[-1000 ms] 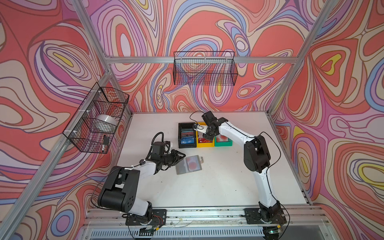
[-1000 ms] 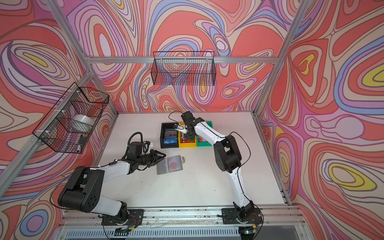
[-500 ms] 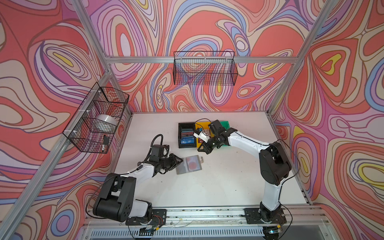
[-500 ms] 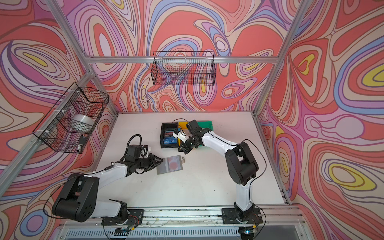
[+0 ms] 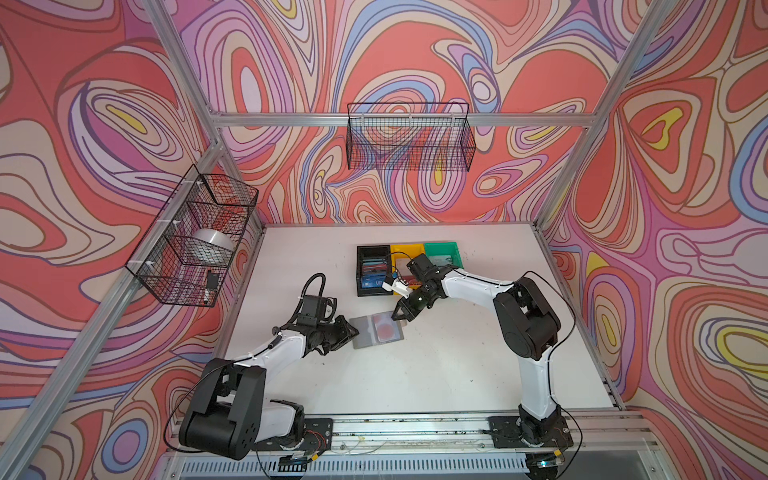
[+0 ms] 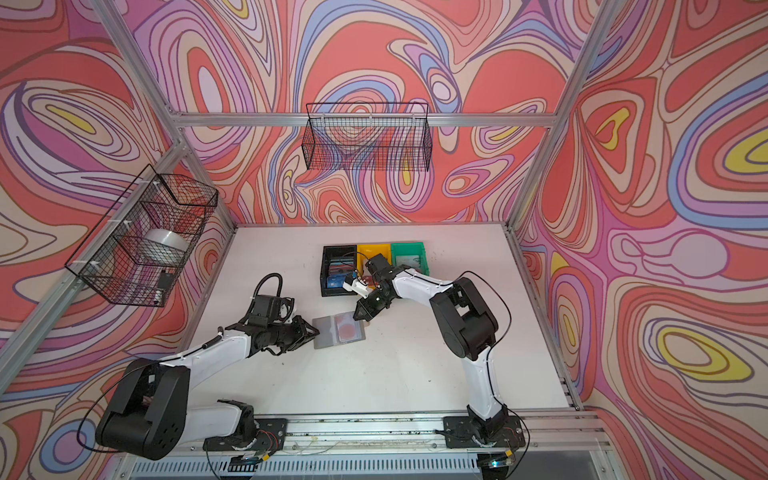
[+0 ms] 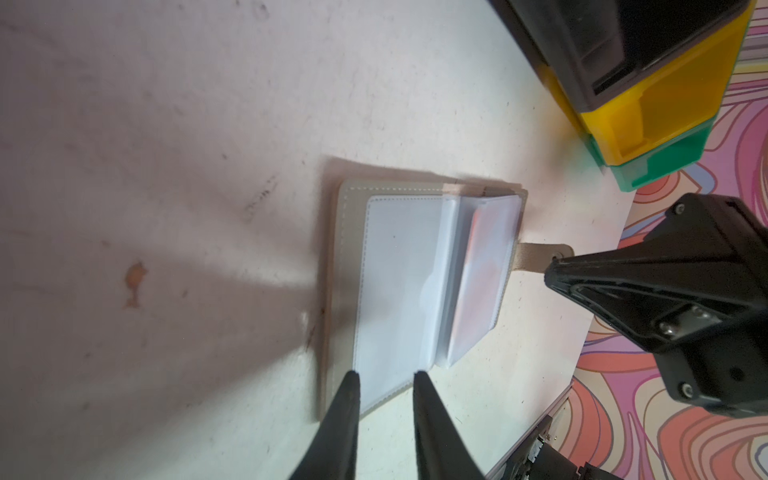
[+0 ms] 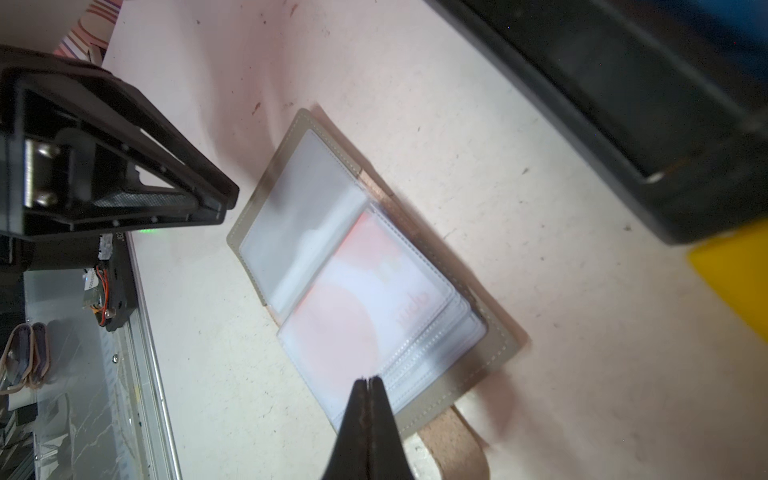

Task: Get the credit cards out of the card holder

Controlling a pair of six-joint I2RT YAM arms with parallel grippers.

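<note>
The right gripper (image 8: 368, 380) has its jaws pressed together with nothing between them. Its tips are at the edge of the open card holder (image 8: 299, 199), over the sleeve holding the pale card (image 8: 353, 320). Across the holder, the left gripper (image 7: 386, 376) has its jaws apart at the opposite edge. The black bin (image 5: 359, 270) stands behind the right gripper.

White arm links (image 5: 469, 286); black joints (image 5: 525, 324); looping black cables (image 5: 306, 286); tapered black fingers (image 7: 345, 415)

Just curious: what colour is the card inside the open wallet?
Pale card with a red blob; clearest in right wrist view.
</note>
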